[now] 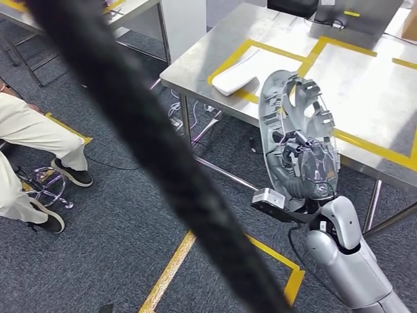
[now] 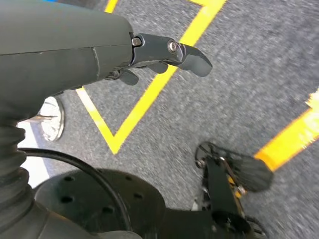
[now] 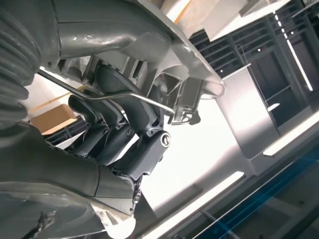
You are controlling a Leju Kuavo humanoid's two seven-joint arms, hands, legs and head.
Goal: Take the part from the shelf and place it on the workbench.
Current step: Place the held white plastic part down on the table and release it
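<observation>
My right hand (image 1: 307, 166) grips a large round grey plastic part (image 1: 290, 124) with ribs and clips on its inner face, held upright in front of the steel workbench (image 1: 275, 72). The part overlaps the bench's near edge in the head view. In the right wrist view the dark fingers (image 3: 124, 139) curl around a thin wire and the ribs of the part (image 3: 180, 94). My left hand (image 2: 161, 52) hangs over the grey carpet with its fingers extended and nothing in them.
Yellow tape outlines rectangles on the workbench, and a white tray (image 1: 235, 77) lies in the nearest one. A seated person's legs (image 1: 44, 140) and a chair base (image 1: 47, 186) are at the left. A thick black cable (image 1: 162, 163) crosses the head view diagonally. Yellow floor tape (image 1: 169, 270) marks the carpet.
</observation>
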